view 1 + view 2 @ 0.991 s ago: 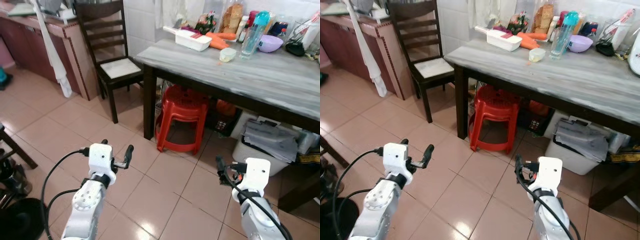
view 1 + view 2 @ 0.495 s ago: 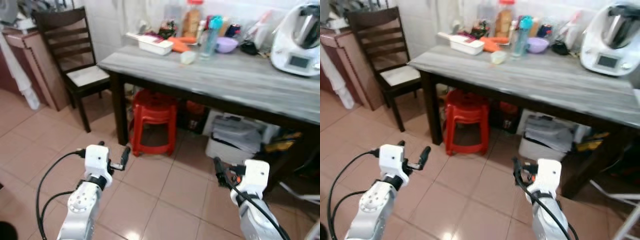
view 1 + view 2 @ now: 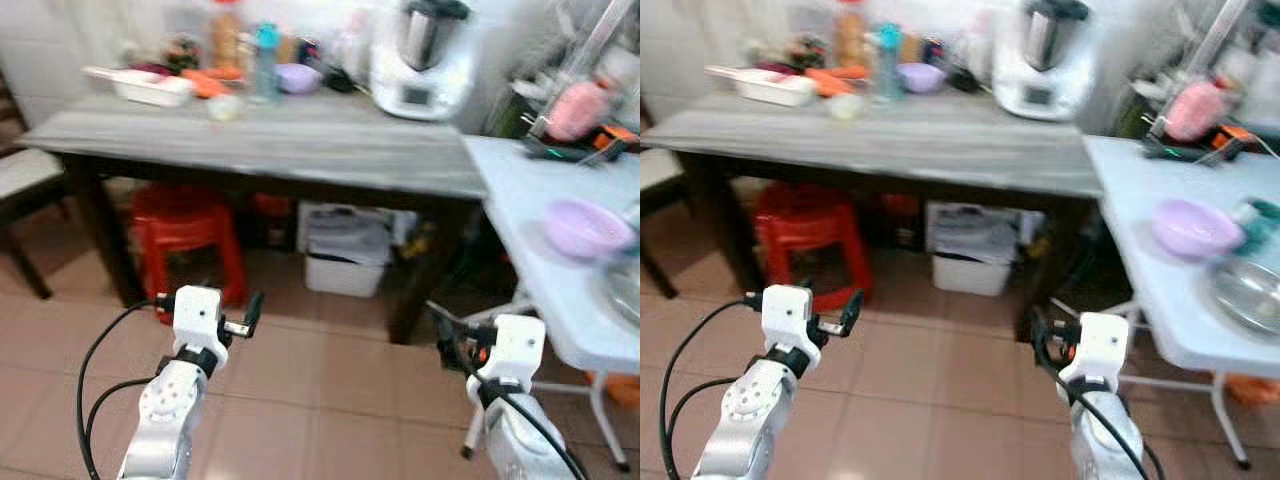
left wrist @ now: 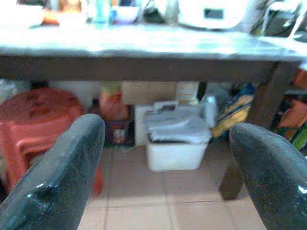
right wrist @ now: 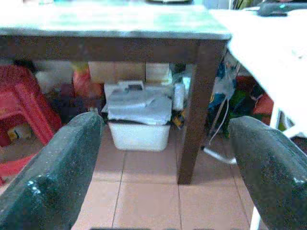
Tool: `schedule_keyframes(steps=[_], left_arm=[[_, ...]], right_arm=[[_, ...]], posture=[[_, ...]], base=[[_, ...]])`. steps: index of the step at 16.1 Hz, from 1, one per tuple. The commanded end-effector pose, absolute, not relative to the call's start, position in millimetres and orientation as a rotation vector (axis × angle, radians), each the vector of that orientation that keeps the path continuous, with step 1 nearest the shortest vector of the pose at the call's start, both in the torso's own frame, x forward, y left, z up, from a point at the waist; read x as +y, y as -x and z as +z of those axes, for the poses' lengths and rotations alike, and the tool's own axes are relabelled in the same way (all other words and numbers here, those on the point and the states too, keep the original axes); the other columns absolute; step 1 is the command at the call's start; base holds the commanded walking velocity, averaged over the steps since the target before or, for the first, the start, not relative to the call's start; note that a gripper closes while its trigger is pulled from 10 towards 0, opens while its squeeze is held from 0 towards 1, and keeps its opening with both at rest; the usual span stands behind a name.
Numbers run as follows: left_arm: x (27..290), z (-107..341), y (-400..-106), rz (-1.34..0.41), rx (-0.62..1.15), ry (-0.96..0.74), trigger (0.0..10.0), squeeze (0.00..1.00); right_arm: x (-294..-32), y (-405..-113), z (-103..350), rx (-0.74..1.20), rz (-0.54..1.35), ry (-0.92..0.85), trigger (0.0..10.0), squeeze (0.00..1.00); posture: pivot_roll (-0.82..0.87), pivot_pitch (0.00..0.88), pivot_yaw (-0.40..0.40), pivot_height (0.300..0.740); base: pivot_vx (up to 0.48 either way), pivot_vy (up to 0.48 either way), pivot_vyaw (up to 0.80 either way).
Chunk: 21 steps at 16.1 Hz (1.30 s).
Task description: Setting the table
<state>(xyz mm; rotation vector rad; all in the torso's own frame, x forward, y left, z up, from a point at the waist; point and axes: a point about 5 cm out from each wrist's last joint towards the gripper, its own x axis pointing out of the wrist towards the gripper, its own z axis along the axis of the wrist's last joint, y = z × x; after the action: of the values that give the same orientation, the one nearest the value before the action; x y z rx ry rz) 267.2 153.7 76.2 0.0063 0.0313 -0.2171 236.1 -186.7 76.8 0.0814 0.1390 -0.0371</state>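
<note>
Right eye view, steel bowl beside purple bowl, white table

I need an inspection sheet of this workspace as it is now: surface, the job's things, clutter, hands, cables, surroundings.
Surface: grey wooden table; white folding table beside it on the robot's right.
Job's things: purple bowl and steel bowl on the white table.
Clutter: white kitchen appliance, blue bottle and white tray at the grey table's back.
Hands: left hand and right hand open, empty, held over the floor.
Cables: black cable looping off the left arm.
Surroundings: red stool and white bin under the grey table.
</note>
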Motion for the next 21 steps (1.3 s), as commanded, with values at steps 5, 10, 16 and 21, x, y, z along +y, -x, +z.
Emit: schedule_keyframes(steps=[5,10,16,21], left_arm=[[147.0,88.7,-264.3,-0.236,-0.006,0.011,10.0,0.0],[146.0,91.4,-264.9,-0.239,-0.001,0.013,10.0,0.0],[145.0,90.7,-264.2,-0.25,0.014,0.015,10.0,0.0],[142.5,91.9,-265.8,-0.256,0.016,0.021,10.0,0.0]], right_arm=[[-191.2,-234.8,84.7,0.112,-0.048,-0.074,10.0,0.0],[-189.2,-233.8,86.3,0.106,-0.048,-0.077,10.0,0.0],[-190.1,-233.3,88.6,0.097,-0.067,-0.083,10.0,0.0],[-188.8,-234.1,88.7,0.1,-0.071,-0.09,10.0,0.0]], posture=[[0.02,0.0,-0.035,0.74],[0.01,0.0,-0.029,0.74],[0.01,0.0,-0.022,0.74],[0.01,0.0,-0.022,0.74]], base=[[0.0,-0.289,0.0],[0.0,-0.294,0.0],[0.0,-0.322,0.0],[0.0,-0.345,0.0]])
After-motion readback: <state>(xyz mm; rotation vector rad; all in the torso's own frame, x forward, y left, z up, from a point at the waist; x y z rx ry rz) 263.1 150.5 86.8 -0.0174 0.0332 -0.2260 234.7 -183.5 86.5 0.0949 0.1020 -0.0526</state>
